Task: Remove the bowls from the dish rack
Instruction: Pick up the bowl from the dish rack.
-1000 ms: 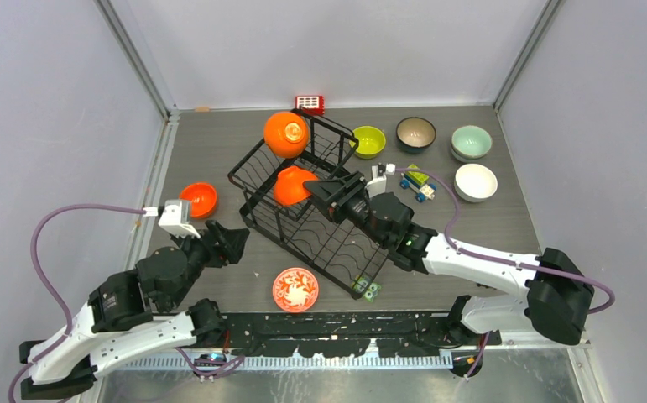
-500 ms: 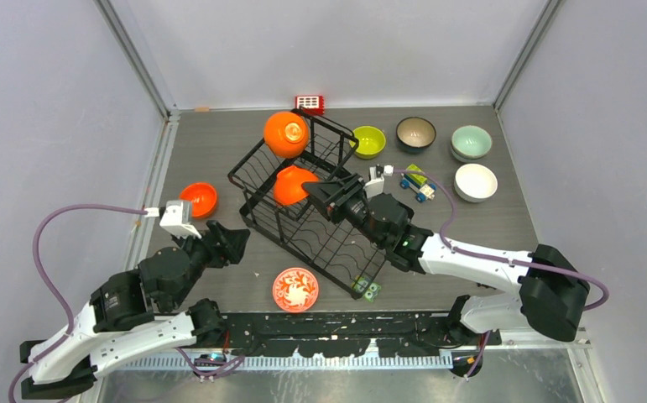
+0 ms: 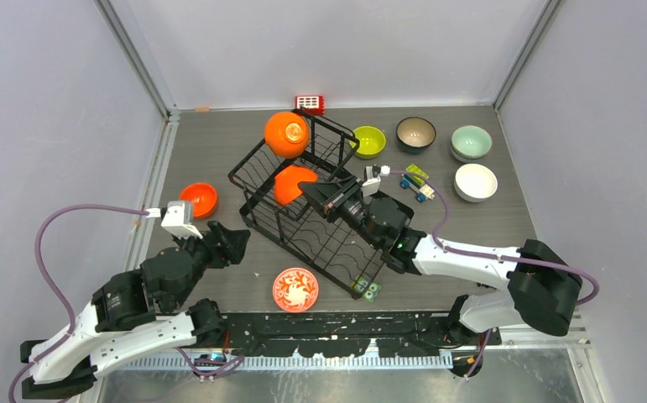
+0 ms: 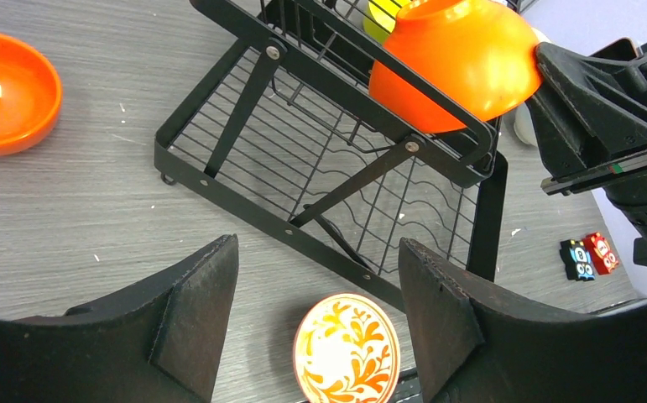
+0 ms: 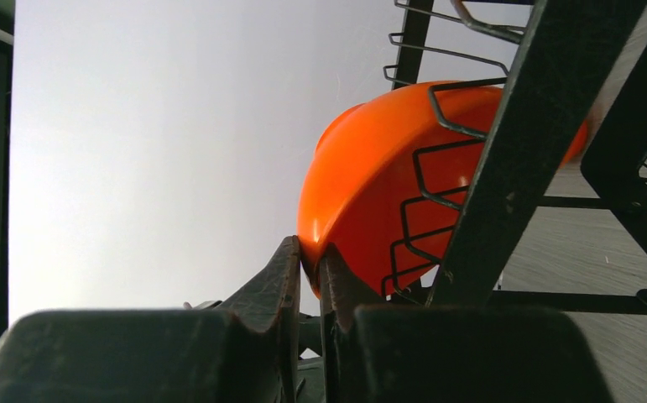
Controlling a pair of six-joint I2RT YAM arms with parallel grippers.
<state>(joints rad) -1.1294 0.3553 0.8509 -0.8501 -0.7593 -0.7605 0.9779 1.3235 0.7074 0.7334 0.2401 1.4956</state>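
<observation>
Rim of glossy orange bowl, in black wire rack, pinched by right fingers; left fingers gape.

1. A robot lab test cell.
2. Plain grey walls and metal posts box in one tabletop.
3. Two arms are bolted at its near edge, with cables trailing.
4. A rack, bowls and toys are laid out like props.

Grey table — dish rack, loose bowls, toy blocks.
</observation>
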